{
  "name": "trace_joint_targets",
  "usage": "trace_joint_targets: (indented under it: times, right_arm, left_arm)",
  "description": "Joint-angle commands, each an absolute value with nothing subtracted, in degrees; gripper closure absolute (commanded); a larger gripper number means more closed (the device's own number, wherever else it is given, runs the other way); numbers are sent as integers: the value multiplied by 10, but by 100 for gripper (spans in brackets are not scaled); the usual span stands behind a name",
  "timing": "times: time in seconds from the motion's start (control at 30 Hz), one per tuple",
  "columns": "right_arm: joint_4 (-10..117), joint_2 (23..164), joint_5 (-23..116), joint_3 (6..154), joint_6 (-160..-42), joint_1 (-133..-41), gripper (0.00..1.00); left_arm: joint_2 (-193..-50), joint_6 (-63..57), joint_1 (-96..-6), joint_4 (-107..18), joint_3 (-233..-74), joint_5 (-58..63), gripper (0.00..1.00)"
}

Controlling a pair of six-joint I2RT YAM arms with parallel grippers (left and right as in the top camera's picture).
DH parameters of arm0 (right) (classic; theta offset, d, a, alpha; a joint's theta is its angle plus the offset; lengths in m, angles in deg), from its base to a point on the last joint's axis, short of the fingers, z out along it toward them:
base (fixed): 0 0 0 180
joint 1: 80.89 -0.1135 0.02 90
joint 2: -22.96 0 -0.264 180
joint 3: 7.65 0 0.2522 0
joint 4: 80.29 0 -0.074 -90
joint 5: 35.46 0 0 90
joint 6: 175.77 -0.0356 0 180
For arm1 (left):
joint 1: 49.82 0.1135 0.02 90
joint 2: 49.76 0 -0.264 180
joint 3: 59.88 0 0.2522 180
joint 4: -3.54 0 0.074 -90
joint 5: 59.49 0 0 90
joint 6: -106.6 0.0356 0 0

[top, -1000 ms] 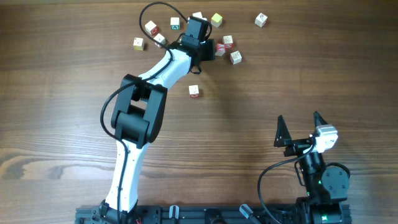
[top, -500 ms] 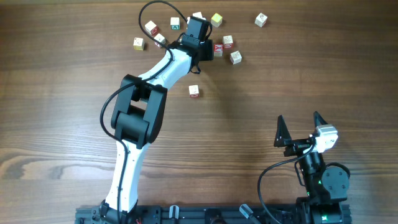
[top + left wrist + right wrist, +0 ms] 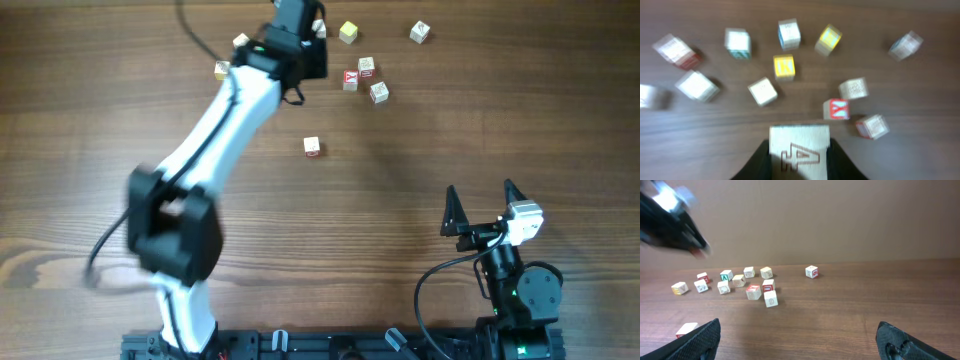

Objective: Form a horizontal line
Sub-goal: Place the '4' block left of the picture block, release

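Overhead, near edge: right gripper (image 3: pixel 483 207) is parked by the base, jaws spread wide with nothing between them. At mid-table a lone cube (image 3: pixel 312 147) sits well apart from everything else. On the far side the left arm (image 3: pixel 230 100) shows blurred over the scatter. In the left wrist view the left gripper (image 3: pixel 800 155) is clamped on the held cube (image 3: pixel 800 142), dark fingers (image 3: pixel 760 160) pinching two opposite sides. Its pale top face has a red-outlined 4 cut into it. I read this as the pick-and-carry step: one block is in hand and there's no horizontal line anywhere yet, since every cube sits alone.

Next move, as I see it: take the held cube to a chosen neighbour, square the faces, set it down touching side by side, then let go. Tight tolerance, as a skewed drop would nudge the neighbour.

Just past the held cube sits a red-lettered cube (image 3: pixel 836 109). Farther out are a plain-faced cube (image 3: pixel 762 91), then a yellow cube (image 3: pixel 784 67), then a loose arc of others. All look like small, sharp-edged, light wooden blocks with matte printed faces. The table (image 3: pixel 100 200) is smooth dark wood grain, so they'd probably slide easily.
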State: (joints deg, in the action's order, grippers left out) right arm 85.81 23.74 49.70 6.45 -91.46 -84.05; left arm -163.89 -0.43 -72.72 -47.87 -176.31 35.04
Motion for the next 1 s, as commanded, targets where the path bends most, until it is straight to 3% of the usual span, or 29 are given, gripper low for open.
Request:
trace_joint_targets:
  times: [0.0,0.23,0.37,0.53,0.97]
  right_arm:
    - [860,235,505,65,-907,-838,0]
    - [860,235,505,65,-906,-838,0]
    - [860,235,505,65,-907,-838,0]
    - [860,235,505,65,-907,-838,0]
    - [860,235,505,65,-906,-838,0]
  left_arm:
    - [-1546,-4,-724,-580,-1766,369,84]
    - [-1518,-37,-724,-784,-1763,403,87]
    - [-1523,-69,-724,-798,-1717,403,88]
    - [-1523,-140,-726,-704,-1608,402,88]
    - [-1523,-144,-748,-355,-1344,372,82]
